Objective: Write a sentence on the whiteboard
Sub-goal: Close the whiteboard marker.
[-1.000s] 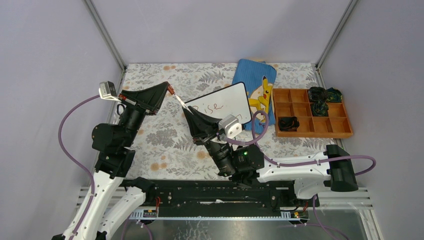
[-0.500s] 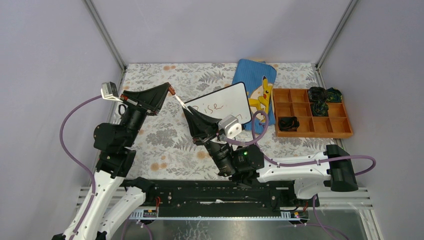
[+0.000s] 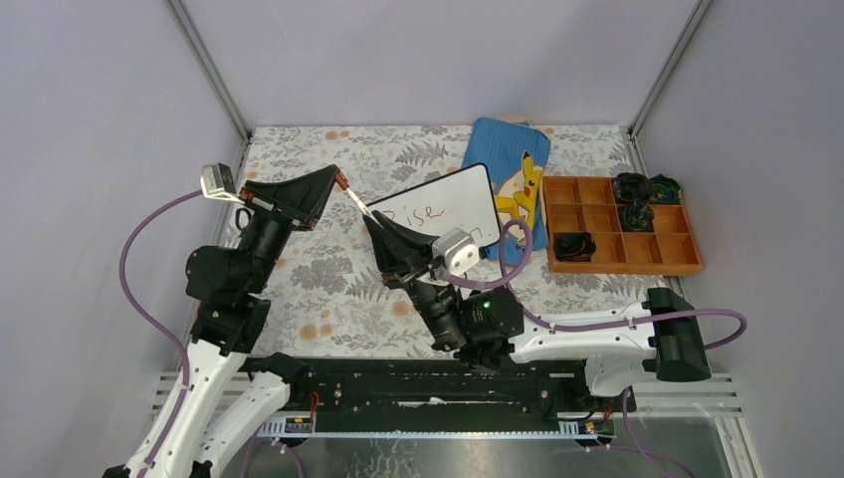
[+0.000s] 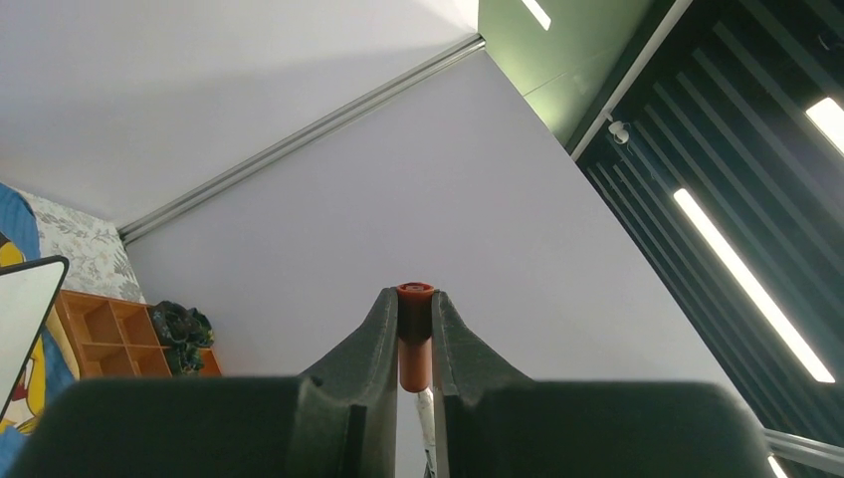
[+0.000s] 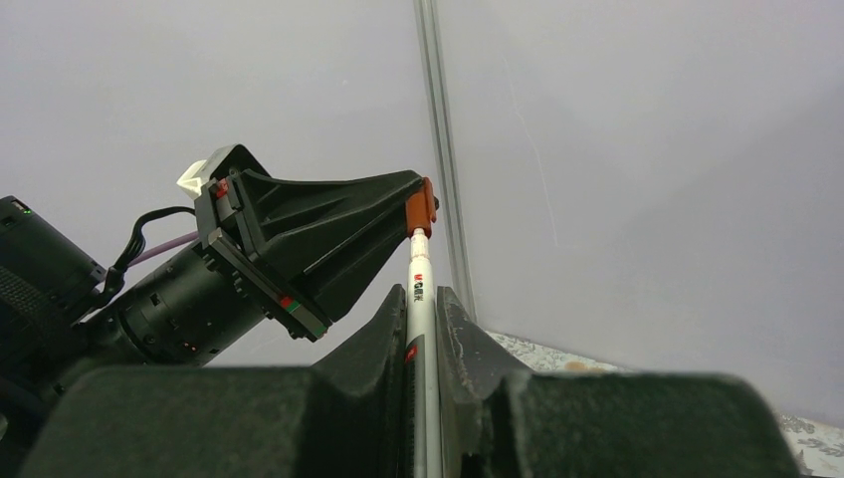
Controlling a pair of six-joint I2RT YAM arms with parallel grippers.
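Note:
The whiteboard [image 3: 445,212] lies flat at mid table with red writing on it; its corner also shows in the left wrist view [image 4: 22,309]. My left gripper [image 3: 334,180] is shut on a red marker cap [image 4: 415,334], held up in the air left of the board. My right gripper [image 3: 369,218] is shut on a white marker [image 5: 418,299], which points up and left. The marker's tip end meets the cap [image 5: 420,210] held by the left gripper [image 5: 328,234]. I cannot tell how far the tip sits in the cap.
A blue Pikachu pouch [image 3: 506,159] lies behind the board, partly under it. A wooden compartment tray [image 3: 619,254] with dark bundles stands at the right. The floral cloth [image 3: 328,279] covers the table, and grey walls enclose it.
Both arms have barely shifted. The cap and the marker stay held together in the same place.

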